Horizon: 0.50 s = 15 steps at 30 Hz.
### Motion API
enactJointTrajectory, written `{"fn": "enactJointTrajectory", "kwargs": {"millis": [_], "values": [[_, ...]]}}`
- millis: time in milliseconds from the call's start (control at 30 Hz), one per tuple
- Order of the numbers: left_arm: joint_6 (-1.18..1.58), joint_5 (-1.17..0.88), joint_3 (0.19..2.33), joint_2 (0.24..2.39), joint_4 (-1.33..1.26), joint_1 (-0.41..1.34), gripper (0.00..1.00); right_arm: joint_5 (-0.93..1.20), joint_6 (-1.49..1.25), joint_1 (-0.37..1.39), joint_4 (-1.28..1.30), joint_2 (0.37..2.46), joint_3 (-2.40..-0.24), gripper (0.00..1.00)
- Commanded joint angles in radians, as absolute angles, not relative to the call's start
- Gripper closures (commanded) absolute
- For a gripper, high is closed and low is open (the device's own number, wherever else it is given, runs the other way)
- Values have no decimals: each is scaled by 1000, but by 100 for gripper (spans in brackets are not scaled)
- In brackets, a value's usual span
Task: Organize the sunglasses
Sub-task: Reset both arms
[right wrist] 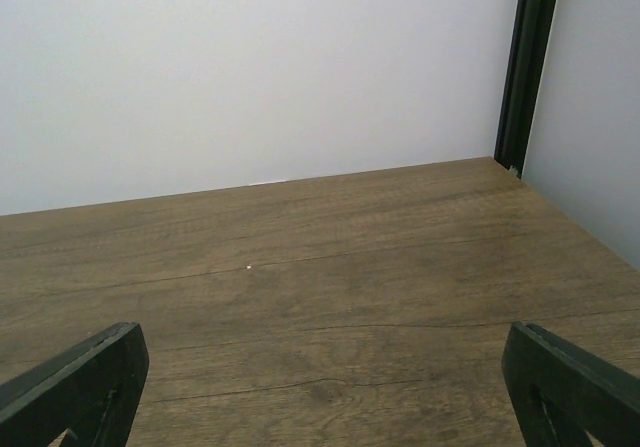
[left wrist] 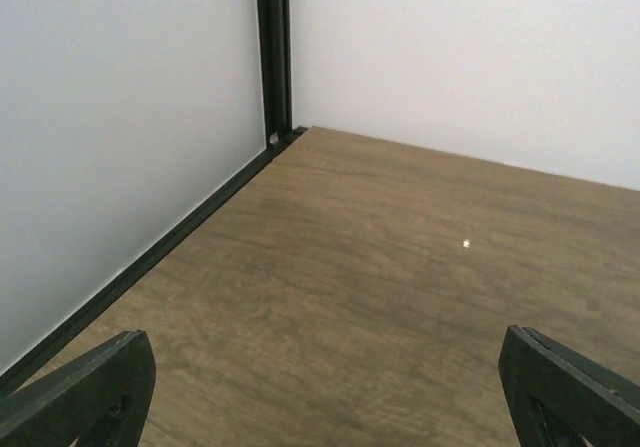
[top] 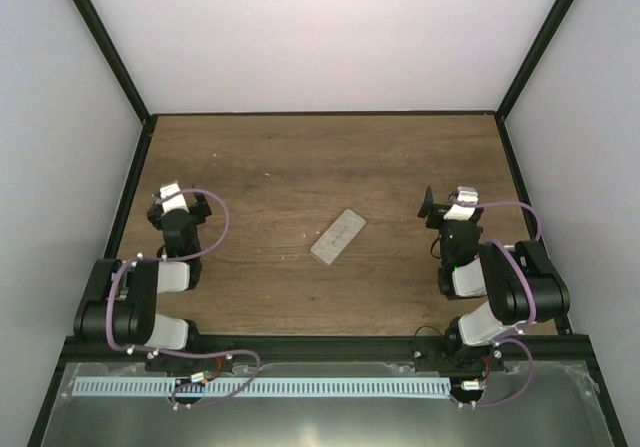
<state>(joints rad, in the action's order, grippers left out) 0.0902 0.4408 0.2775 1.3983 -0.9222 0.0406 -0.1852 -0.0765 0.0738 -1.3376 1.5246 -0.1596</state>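
Lab enclosure: white panels, black frame, wooden table

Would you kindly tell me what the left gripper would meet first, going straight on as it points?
The way looks free over the table; the left gripper would probably reach the white back wall first, depth unclear.

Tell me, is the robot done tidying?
Looks done: the grey case lies shut, no sunglasses loose. In hand: nothing; the left gripper and right gripper are open, empty. Left: maybe nothing, though I cannot see inside.
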Motion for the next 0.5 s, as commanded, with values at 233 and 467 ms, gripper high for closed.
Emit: {"fn": "enactJointTrajectory", "kwargs": {"millis": [233,467], "values": [[14,136,299,1537,-1102,-8,5,-200,-92,59,-1267,1526,-220,0],[5,155,303,1538,-1097,4,0,-201,-91,60,-1254,1529,-228,0]]}}
